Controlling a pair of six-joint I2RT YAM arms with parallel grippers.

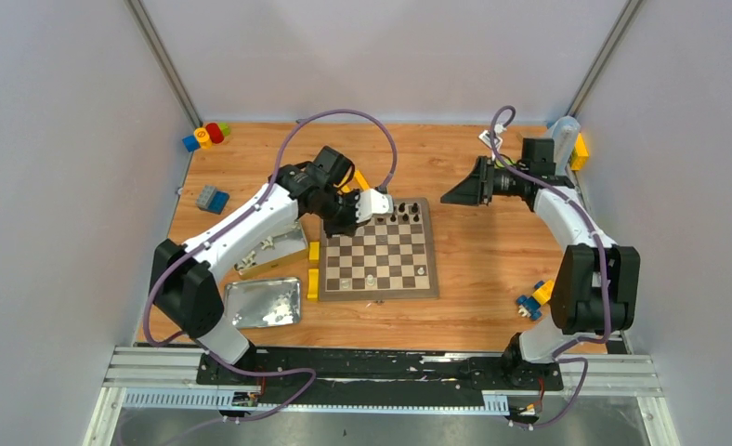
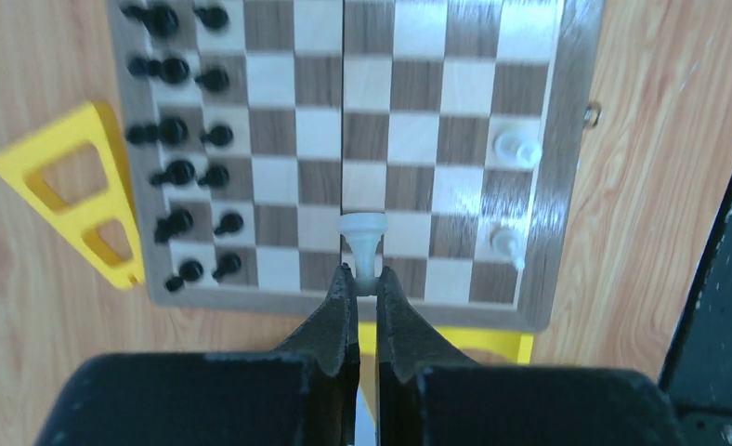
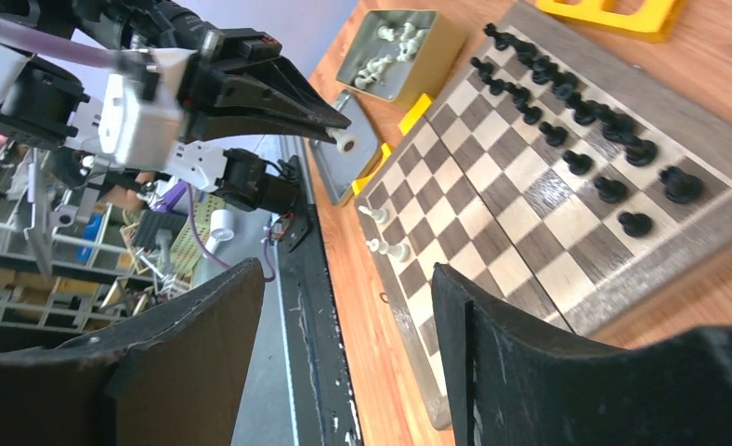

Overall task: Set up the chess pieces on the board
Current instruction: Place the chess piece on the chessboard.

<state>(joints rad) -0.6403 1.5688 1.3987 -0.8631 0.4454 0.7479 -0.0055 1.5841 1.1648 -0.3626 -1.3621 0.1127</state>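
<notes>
Left wrist view: one white piece is clamped by the left gripper over the board — black pieces are ranged there in two rows; the right gripper is held apart.

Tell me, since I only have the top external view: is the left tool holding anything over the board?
Observer: Yes. The left wrist view shows the left tool shut on a white chess piece, wide end pointing away.
Operator: Where are the other white ones? The left arm blocks that tin for me.
Observer: In the right wrist view the open tin beside the board holds a heap of white pieces.
Operator: And the right tool?
Observer: The right tool is open and empty.
</notes>
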